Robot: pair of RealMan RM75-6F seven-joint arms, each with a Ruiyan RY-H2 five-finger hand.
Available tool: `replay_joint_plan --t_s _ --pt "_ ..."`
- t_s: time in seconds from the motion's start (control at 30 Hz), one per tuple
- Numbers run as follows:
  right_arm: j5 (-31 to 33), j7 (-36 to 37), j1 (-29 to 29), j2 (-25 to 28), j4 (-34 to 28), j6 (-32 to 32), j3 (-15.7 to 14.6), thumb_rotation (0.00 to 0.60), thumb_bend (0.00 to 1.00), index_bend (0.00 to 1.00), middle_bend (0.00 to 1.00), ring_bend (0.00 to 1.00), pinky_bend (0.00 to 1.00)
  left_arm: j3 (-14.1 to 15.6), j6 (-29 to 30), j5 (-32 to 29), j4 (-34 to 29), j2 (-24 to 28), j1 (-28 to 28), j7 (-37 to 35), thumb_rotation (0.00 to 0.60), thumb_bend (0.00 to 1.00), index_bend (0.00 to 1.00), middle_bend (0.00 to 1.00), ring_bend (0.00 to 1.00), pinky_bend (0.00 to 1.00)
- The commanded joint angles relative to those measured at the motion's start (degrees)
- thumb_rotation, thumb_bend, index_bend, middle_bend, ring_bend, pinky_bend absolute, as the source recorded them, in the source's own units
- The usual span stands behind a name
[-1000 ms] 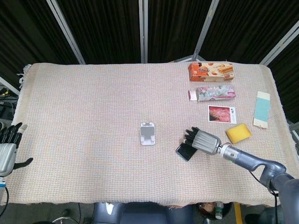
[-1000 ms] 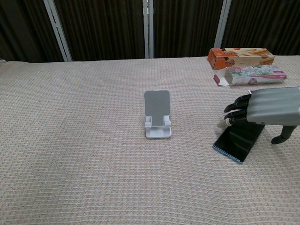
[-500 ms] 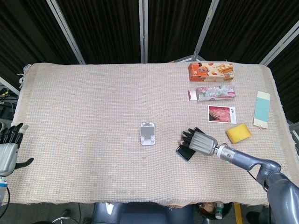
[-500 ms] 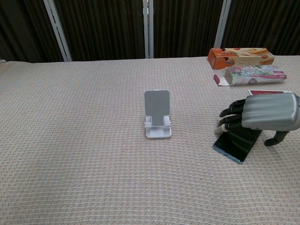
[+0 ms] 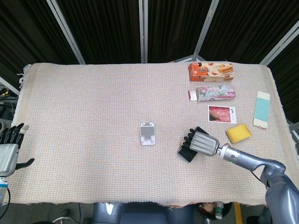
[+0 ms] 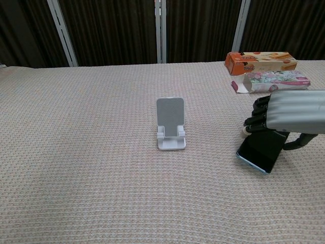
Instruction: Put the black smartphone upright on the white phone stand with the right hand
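Phone: flat on the cloth, right of the stand and well apart from it; its middle is hidden under the right hand.
Right hand: palm down over the phone, fingers curled at its far edge, thumb beside it; whether it grips yet, I cannot tell.
Left hand: off the table's left edge, fingers apart, holding nothing.
Handling: likely thin, stiff, slick and light; glass face probably fragile.
Hold: best pinched across the long edges, leaving the bottom edge free for the stand's lip.

The phone stand is placed near the middle of the table. To its right the smartphone is laid flat, partly covered by the right hand. Boxes are set behind.
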Motion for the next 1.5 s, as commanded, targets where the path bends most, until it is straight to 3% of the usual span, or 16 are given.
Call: replay_joint_plan --t_s 0.03,0.27,0.33,0.43,0.7,0.83,1.07,1.5 --pt "0.54 -0.47 -0.42 0.2 0.53 1.4 0.34 0.6 0.21 0.44 0.47 0.4 0.34 0.07 0.08 0.16 -0.11 0.07 0.05 -0.11 0.6 0.0 0.0 0.0 0.0 0.0" --pt "1.08 -5.39 0.37 2.24 -0.73 7.31 2.14 0.6 0.2 0.44 0.47 0.4 0.34 0.15 0.36 0.58 -0.43 0.38 0.14 -0.56 0.6 0.0 0.0 0.0 0.0 0.0" --pt "1.57 -12.12 2.85 3.75 -2.32 11.46 5.18 0.6 0.2 0.45 0.47 0.4 0.34 0.1 0.26 0.61 -0.48 0.51 0.06 -0.89 0.6 0.0 0.0 0.0 0.0 0.0" --pt "1.94 -21.16 5.44 5.65 -6.76 12.19 7.78 0.6 0.2 0.45 0.46 0.4 0.34 -0.03 0.18 0.56 -0.51 0.74 -0.01 -1.34 0.6 0.0 0.0 0.0 0.0 0.0" --pt "-1.96 -49.8 12.1 11.2 -22.66 5.48 11.12 0.6 0.2 0.44 0.45 0.39 0.33 -0.27 -0.75 0.0 -0.61 1.23 -0.35 -2.75 0.6 0.0 0.0 0.0 0.0 0.0" --pt "-3.37 -61.45 13.08 12.21 -29.85 -0.07 11.64 0.6 0.2 0.45 0.44 0.38 0.24 -0.33 -0.91 -0.27 -0.45 1.61 -0.28 -3.6 0.6 0.0 0.0 0.0 0.0 0.0" --pt "-4.83 -68.54 14.73 11.62 -35.78 -7.05 12.09 0.6 0.21 0.45 0.45 0.38 0.22 -0.21 -1.18 -0.41 -0.27 2.12 -0.12 -4.96 0.6 0.0 0.0 0.0 0.0 0.0" --pt "-3.64 -77.61 16.78 7.43 -36.21 -17.29 15.2 0.6 0.22 0.46 0.44 0.35 0.2 0.09 -1.21 0.42 -0.73 3.1 -0.03 -6.87 0.6 0.0 0.0 0.0 0.0 0.0"
